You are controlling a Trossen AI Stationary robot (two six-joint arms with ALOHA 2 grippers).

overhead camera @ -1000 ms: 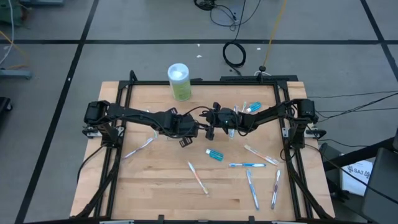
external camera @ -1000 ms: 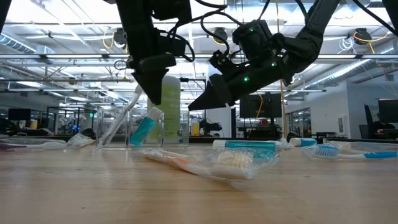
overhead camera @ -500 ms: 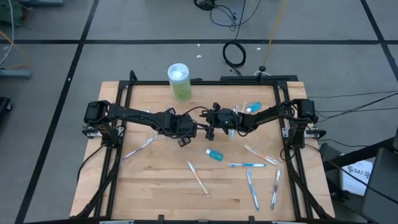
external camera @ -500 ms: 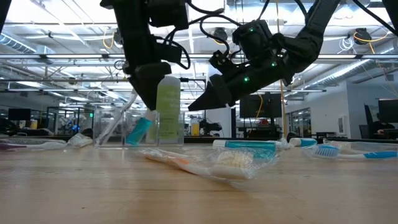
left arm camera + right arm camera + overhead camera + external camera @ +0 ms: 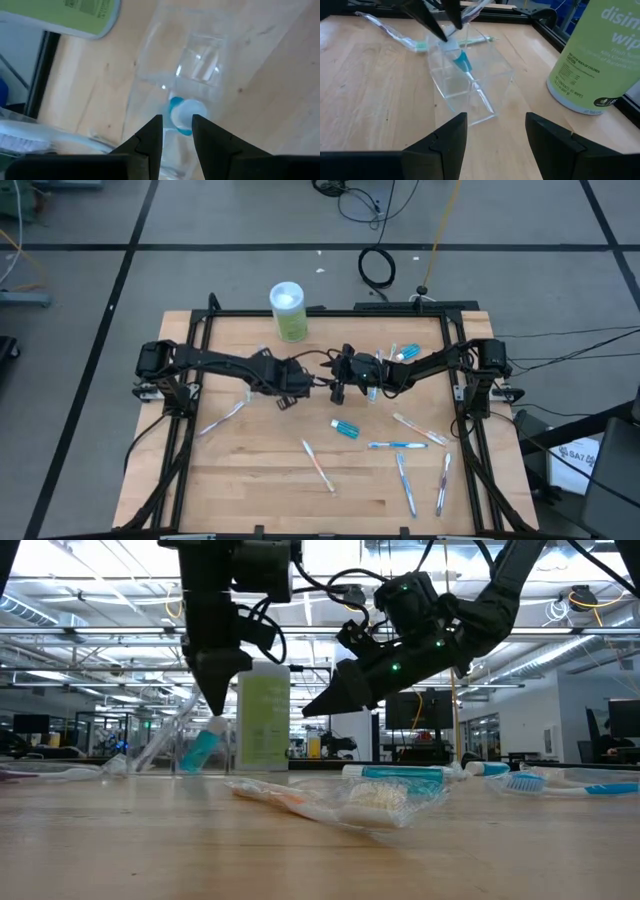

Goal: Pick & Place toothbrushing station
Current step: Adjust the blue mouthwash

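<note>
**Left hand is at the blue tube's cap while the right waits open**

The left hand (image 5: 174, 131) is at the cap of the tube in the clear plastic cup (image 5: 470, 87), likely to steady it mid-counter (image 5: 250, 480). The blue white-capped tube (image 5: 460, 57) leans inside. The right hand (image 5: 492, 132) hovers open just right of it. Toothbrushes (image 5: 317, 465) lie scattered nearer.

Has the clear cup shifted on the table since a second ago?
Yes. In the low view the clear cup, moving along with the left gripper, has slid leftward, clear of the green container.

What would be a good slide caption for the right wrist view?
Left tool is at the cap of a blue tube in a clear cup, beside a green container.
</note>
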